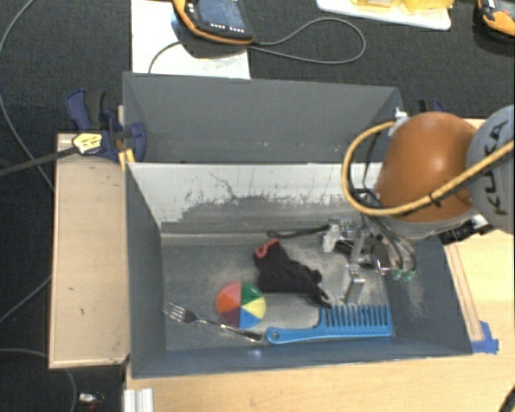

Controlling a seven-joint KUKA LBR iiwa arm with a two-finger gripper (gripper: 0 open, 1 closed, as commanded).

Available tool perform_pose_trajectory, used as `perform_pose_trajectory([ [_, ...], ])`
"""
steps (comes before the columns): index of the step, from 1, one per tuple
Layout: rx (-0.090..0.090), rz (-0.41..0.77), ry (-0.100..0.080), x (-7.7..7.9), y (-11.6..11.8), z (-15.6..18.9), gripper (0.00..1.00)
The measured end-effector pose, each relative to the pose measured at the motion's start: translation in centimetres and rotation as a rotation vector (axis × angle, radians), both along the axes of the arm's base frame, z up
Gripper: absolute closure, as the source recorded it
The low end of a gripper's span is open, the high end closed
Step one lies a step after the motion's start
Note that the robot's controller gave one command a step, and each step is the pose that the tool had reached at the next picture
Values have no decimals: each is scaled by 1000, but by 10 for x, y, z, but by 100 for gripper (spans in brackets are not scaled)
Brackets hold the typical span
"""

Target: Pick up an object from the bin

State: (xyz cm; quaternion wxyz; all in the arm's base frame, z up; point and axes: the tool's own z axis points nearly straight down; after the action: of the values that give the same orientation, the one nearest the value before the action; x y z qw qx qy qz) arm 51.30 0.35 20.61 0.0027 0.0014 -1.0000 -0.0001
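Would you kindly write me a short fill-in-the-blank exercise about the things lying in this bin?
1. The comb by the near wall of the bin is ____.
2. Left of the multicoloured ball lies a metal ____.
3. The crumpled cloth between the ball and the gripper is ____.
Missing words: blue; fork; black.

A ball (241,304) in red, yellow, green and blue wedges sits on the floor of the bin (201,265), front left of centre. A metal fork (201,319) lies just in front of it, tines pointing left. Behind the bin, a black handheld controller with orange trim (213,20) rests on a white sheet (157,40), and a dark cable (302,30) loops off to its right.
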Motion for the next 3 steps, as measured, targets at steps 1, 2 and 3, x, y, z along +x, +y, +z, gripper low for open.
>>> perform_pose_trajectory([
  [1,0,0,-8,2,0,4,0],
  [2,1,-99,-13,19,25,-78,0],
  [3,1,-225,-15,24,40,-86,0],
])
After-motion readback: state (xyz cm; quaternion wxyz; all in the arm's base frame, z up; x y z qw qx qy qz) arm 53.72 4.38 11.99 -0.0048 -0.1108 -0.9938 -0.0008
